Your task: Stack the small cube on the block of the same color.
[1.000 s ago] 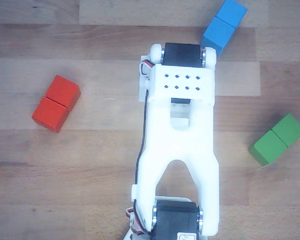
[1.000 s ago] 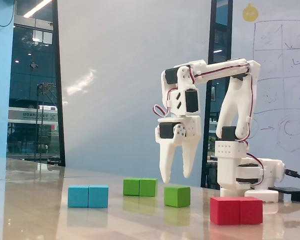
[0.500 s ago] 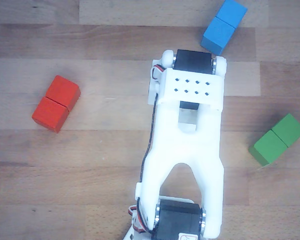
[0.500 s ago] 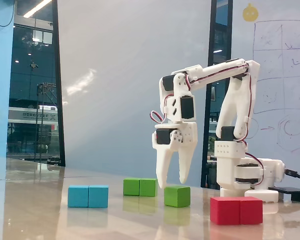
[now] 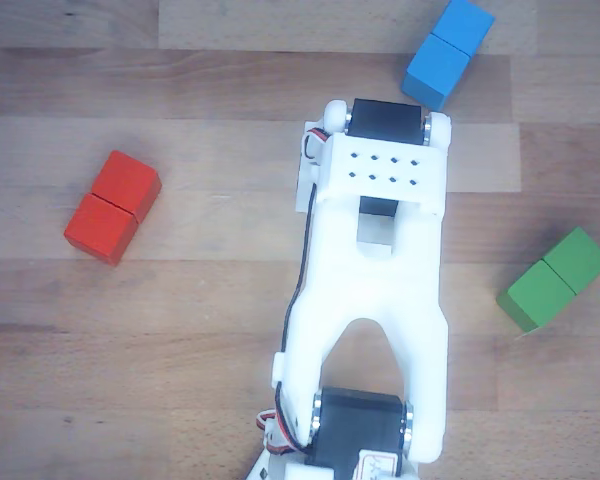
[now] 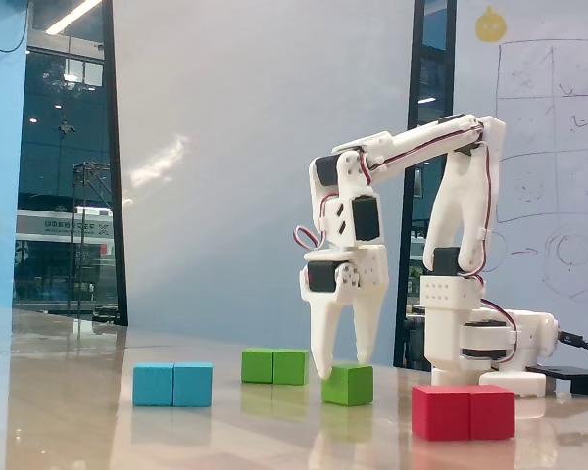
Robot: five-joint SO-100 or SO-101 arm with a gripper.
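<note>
Reaching down over the small cube (image 6: 348,384) in the fixed view, gripper (image 6: 341,364) with fingers part open and tips low on either side of the cube's top, one tip just in front of its left edge; contact not clear, nothing lifted. Small cube resting on the table (image 6: 78,421), between the block (image 6: 274,366) and the red block (image 6: 465,411). Block lying flat just behind and left of the small cube, apart from it. Blue block (image 6: 173,384) further left of the small cube, well apart. Seen from above in the other view, white arm (image 5: 375,290) covering the small cube, block (image 5: 555,280) to its right, red block (image 5: 112,206) to its left, blue block (image 5: 448,52) beyond it
</note>
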